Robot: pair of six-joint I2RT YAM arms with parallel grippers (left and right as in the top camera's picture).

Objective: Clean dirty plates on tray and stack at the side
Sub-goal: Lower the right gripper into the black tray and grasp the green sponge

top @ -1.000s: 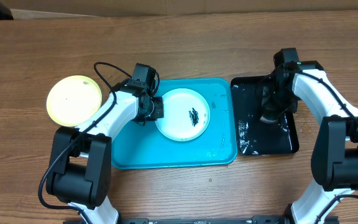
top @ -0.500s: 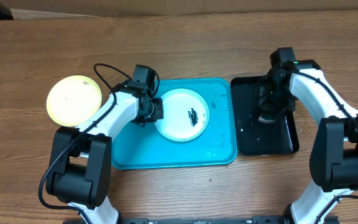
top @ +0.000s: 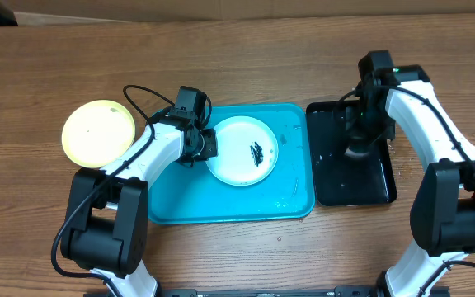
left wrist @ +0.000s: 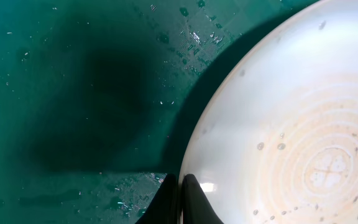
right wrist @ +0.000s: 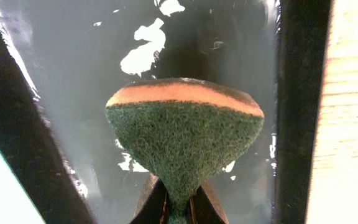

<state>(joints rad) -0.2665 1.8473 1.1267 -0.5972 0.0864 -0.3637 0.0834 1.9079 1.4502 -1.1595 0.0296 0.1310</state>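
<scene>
A white plate [top: 242, 151] with dark specks lies on the turquoise tray [top: 221, 206]. My left gripper [top: 207, 146] is shut on its left rim; the left wrist view shows the plate [left wrist: 291, 124] and the fingers [left wrist: 180, 199] pinching its edge over the wet tray [left wrist: 73, 93]. A lime-green plate [top: 98, 131] sits on the table to the left of the tray. My right gripper [top: 359, 148] is shut on a green and orange sponge [right wrist: 185, 134] over the black tray [top: 328, 177]. The light blue plate is out of view.
The black glossy tray [right wrist: 55, 93] holds water and stands right of the turquoise tray. Bare wooden table [top: 262, 58] lies behind and in front of both trays. Wood [right wrist: 353, 112] shows past the black tray's rim.
My right gripper with the sponge has shifted slightly within the black tray. The left gripper and the white plate have not moved.
</scene>
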